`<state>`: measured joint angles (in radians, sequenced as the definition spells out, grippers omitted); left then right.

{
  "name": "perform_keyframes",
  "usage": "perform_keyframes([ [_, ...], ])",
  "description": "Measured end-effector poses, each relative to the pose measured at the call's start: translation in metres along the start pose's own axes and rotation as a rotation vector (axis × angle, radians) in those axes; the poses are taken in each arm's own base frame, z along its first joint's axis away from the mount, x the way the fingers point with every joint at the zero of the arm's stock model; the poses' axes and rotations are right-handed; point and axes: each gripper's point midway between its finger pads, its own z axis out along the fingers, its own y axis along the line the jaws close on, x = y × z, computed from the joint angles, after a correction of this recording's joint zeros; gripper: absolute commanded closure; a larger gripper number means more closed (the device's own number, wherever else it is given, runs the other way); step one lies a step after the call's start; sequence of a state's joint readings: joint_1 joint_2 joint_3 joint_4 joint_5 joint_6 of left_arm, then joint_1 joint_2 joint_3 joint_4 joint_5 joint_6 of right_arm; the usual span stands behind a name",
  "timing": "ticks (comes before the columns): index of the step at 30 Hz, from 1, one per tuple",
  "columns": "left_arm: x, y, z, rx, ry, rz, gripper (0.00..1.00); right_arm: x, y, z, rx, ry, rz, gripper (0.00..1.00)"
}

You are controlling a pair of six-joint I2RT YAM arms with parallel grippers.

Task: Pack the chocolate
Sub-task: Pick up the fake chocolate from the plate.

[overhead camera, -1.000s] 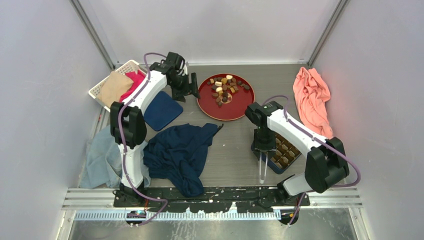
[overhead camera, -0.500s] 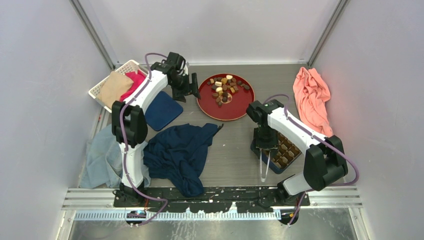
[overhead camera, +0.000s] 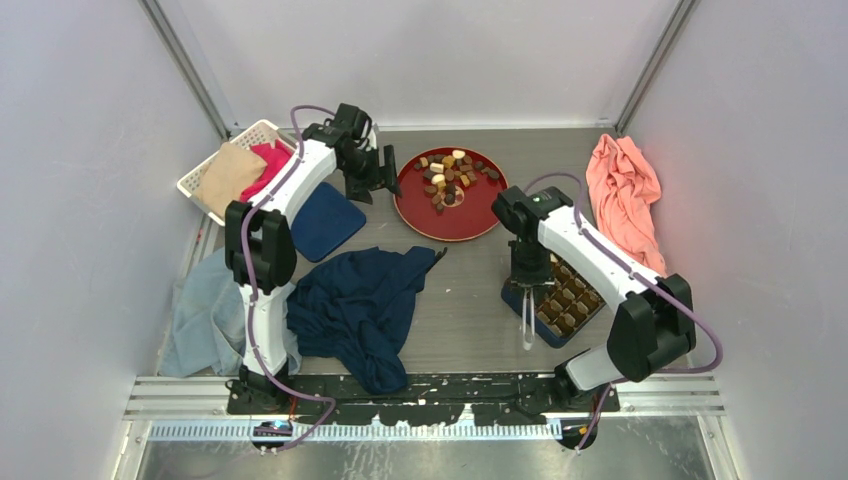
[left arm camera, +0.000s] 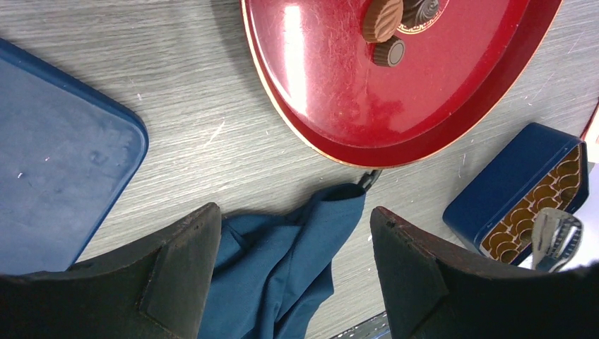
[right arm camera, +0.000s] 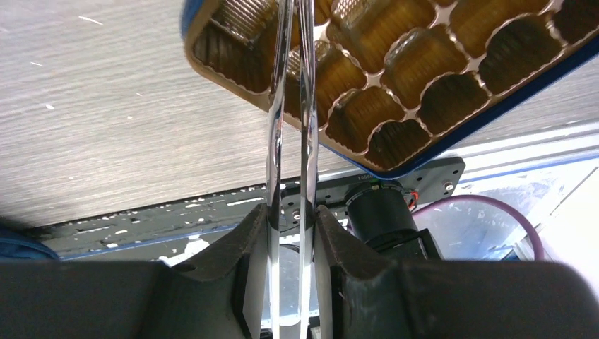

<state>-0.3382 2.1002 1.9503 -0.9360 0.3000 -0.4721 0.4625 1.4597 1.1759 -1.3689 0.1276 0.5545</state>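
Chocolate [overhead camera: 452, 176] piled on red tray [overhead camera: 450, 222], far-left of right gripper [overhead camera: 527, 288]. Right clamped on metal tongs [right arm camera: 273, 141] over navy box [right arm camera: 431, 63], tongs' long axis toward base. Left gripper [overhead camera: 368, 182] spread, empty, just beside tray rim: nearer, no tool

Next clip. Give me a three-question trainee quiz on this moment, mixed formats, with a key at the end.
1. True or false: the left end effector stands open and empty.
2. The right end effector grips: A) a cloth, B) tongs, C) a chocolate.
3. Fill in: the loose chocolates lie on the red ____.
Key: 1 true; 2 B; 3 tray.
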Motion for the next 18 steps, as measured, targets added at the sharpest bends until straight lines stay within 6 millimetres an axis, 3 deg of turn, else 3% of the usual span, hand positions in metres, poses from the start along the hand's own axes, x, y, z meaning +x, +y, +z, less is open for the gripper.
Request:
perform_keyframes([
  [7,0.0,0.0,0.0,-0.001,0.001,0.0,0.22,-0.03,0.012,-0.031,-0.054,-0.108,0.006,0.92],
  [12,0.0,0.001,0.0,-0.002,0.0,0.0,0.22,-0.046,0.027,-0.029,-0.065,-0.072,-0.03,0.94],
  [18,-0.001,0.005,0.001,-0.02,-0.006,0.003,0.22,-0.096,0.072,-0.029,-0.138,-0.062,-0.094,0.78],
])
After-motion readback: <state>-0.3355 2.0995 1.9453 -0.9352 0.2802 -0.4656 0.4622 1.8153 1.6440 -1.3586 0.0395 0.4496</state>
